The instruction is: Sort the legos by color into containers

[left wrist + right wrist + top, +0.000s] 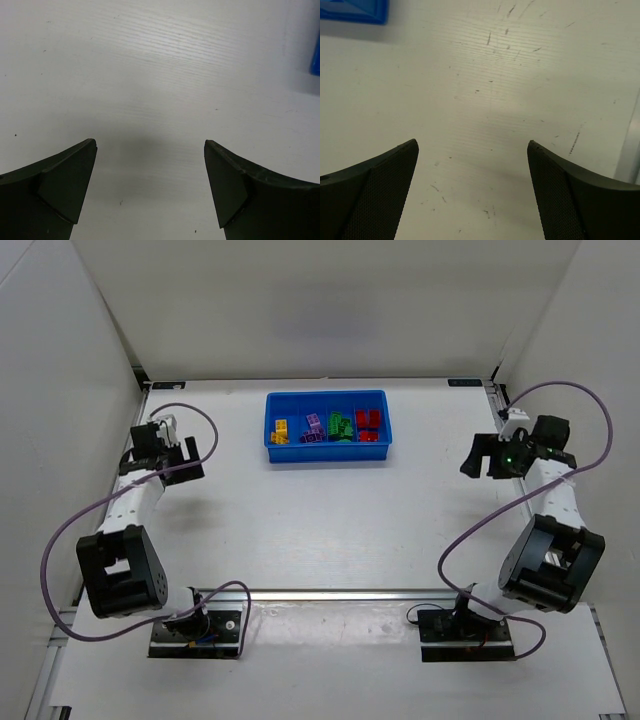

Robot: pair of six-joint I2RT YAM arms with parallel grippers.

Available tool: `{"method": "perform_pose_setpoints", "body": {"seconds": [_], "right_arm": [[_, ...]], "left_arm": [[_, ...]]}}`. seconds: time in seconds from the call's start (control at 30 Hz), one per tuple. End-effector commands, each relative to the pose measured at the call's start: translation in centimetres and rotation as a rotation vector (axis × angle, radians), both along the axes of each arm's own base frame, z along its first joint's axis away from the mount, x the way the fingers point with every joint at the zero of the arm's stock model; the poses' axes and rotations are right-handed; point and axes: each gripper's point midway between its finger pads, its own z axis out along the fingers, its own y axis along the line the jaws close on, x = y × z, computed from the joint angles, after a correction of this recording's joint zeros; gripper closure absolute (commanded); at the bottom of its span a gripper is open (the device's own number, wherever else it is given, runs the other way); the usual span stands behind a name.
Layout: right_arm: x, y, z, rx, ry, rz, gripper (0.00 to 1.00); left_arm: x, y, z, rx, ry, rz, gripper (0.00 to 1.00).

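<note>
A white table [320,530] bears one blue tray [327,453] near its far edge

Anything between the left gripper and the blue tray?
Nothing. In the top external view only bare white table separates the left gripper from the blue tray. The left wrist view shows the same bare surface.

Top view: the bricks [325,426] in the blue tray [326,447] are too small to count. Left wrist view: the tray is cut off by the right edge, leaving one blurred blue sliver. Right wrist view: only a tray corner shows at the top-left edge; its contents lie outside the frame. Left pincer [149,145] and right pincer [472,144] fingers are cut off by the bottom edge
</note>
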Motion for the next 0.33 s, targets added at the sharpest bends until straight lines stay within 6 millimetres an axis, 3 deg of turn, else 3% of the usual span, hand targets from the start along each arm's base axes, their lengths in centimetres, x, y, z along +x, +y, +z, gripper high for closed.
{"method": "perform_pose_setpoints", "body": {"seconds": [0.0,0.3], "right_arm": [[1.1,-1.0,1.8,0.002,-0.107,0.041,0.08],[1.1,-3.5,1.3,0.018,-0.098,-0.007,0.08]], "left_arm": [[-0.6,1.0,1.3,0.055,-0.056,0.020,0.00],[-1.4,1.6,0.6,0.082,-0.041,0.035,0.01]]}}
